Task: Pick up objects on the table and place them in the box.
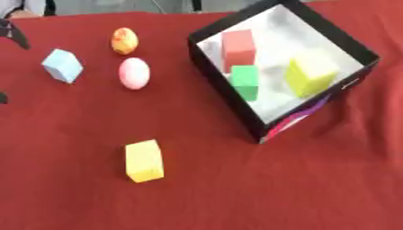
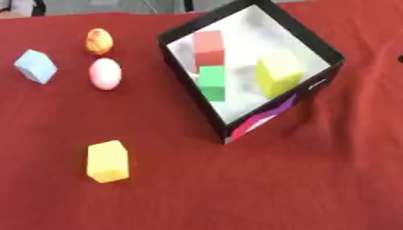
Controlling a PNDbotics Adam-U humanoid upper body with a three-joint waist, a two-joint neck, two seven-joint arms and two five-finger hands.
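Note:
A black box (image 1: 211, 63) with a white inside stands tilted at the upper right. In it lie a red block (image 1: 239, 47), a green block (image 1: 245, 81) and a yellow-green block (image 1: 309, 72). On the red cloth to its left lie an orange speckled ball (image 1: 124, 40), a pink ball (image 1: 134, 73) and a light blue cube (image 1: 62, 65). A yellow block (image 1: 144, 160) lies alone nearer the front. Only dark bits of my left hand (image 1: 14, 35) show at the left edge, away from every object.
The red cloth (image 1: 299, 188) covers the whole table, with wrinkles beside the box. A small dark bit (image 2: 400, 59) shows at the right edge; I cannot make out what it is. Grey floor lies beyond the far edge.

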